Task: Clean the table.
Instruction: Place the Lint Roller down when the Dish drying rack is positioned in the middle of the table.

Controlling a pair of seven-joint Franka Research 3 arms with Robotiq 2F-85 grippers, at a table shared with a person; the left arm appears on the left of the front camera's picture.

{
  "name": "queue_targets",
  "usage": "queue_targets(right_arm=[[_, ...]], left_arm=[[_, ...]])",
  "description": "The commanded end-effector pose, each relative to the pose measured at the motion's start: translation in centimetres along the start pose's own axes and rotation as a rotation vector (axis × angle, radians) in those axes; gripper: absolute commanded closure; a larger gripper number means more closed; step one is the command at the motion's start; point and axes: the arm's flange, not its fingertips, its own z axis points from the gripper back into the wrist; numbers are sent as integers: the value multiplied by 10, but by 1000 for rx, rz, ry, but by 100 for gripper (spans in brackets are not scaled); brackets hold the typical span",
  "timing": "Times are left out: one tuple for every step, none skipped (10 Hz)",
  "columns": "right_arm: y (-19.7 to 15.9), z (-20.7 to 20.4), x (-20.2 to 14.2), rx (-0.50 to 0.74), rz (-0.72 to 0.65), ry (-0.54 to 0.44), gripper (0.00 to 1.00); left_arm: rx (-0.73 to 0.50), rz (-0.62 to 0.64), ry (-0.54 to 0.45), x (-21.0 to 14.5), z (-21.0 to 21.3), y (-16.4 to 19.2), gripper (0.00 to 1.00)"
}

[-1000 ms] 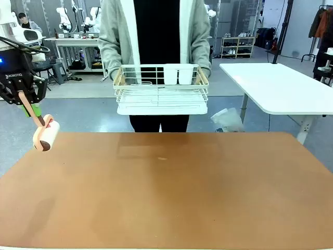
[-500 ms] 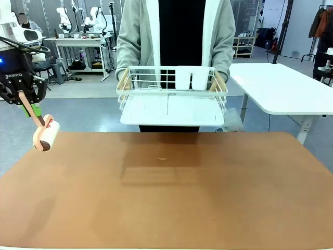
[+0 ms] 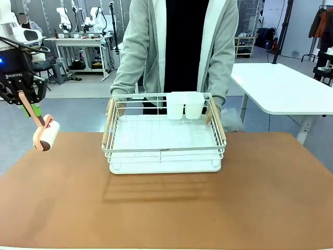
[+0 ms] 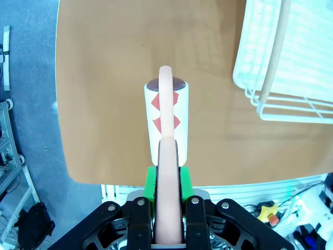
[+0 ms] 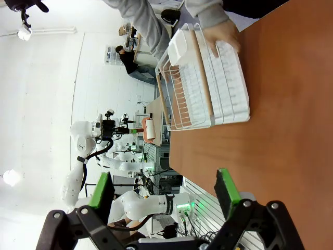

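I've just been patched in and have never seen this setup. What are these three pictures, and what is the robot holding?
The wide picture comes from a fixed camera on the robot's side, looking across the brown table at a person on the far side. The other two come from cameras on the robot's wrists, each looking along that arm's own two-fingered tool.

The left tool is shut on the peach handle of a lint roller, a sticky cleaning roller, held in the air over the table's left edge; the wide picture shows the same lint roller at the left.

The right tool is open and holds nothing, above the table.

The person's hands grip a white wire rack with wooden side handles at the far middle of the table. Whether it rests fully on the table, I cannot tell.
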Motion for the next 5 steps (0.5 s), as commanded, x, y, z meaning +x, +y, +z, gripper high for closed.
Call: queue_targets(right_arm=[[4,-1,-2,17,-9,-5,0],[4,-1,-2,17,-9,-5,0],[4,-1,-2,17,-9,-5,0],[4,-1,-2,17,-9,-5,0],[4,-1,-2,17,-9,-5,0]], left_arm=[[-7,-2,-5,1,5,1,79],[-7,-2,-5,1,5,1,79],[-7,-2,-5,1,5,1,79],[-7,-2,-5,1,5,1,79],[-7,-2,-5,1,5,1,79]])
